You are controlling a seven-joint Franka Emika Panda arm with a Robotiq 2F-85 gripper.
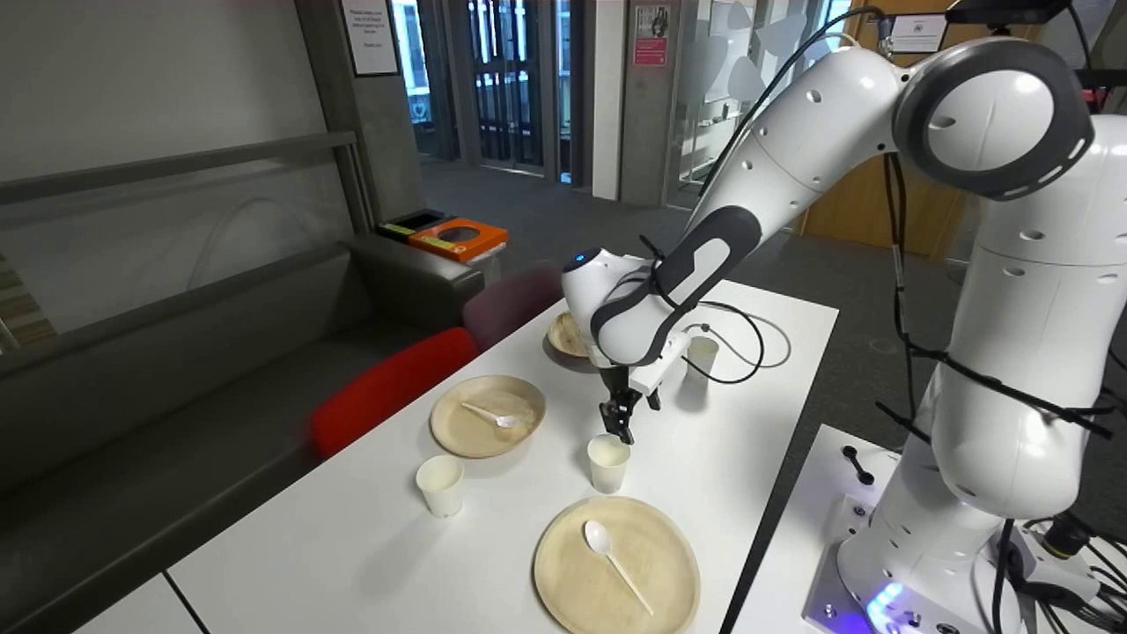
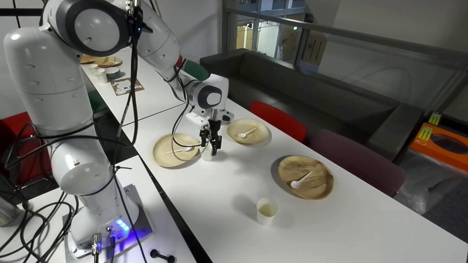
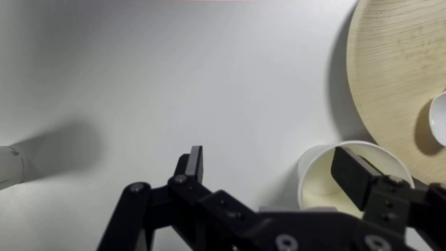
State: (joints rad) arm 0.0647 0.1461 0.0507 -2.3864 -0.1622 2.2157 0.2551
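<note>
Wrist view shows the gripper (image 3: 268, 150) with its jaws spread wide, one finger overlapping the mouth of a pale cup (image 3: 317, 181); whether they touch cannot be told. Beyond that finger this view catches only the bowl of a spoon (image 3: 439, 119), while in an exterior view the whole spoon lies on a round plate (image 1: 665, 563).

In both exterior views you see a dark sofa (image 1: 220, 352) along a pale wall (image 1: 158, 79) with a rail (image 1: 176, 165) across it. A red chair (image 1: 392, 392) and a purple chair (image 1: 515, 304) stand on the sofa's side of your white table (image 2: 365, 226). Past the sofa's end you have grey floor (image 1: 572, 220), a glass door (image 1: 506, 97) with brightness behind it, and a wooden panel (image 1: 845, 216).
</note>
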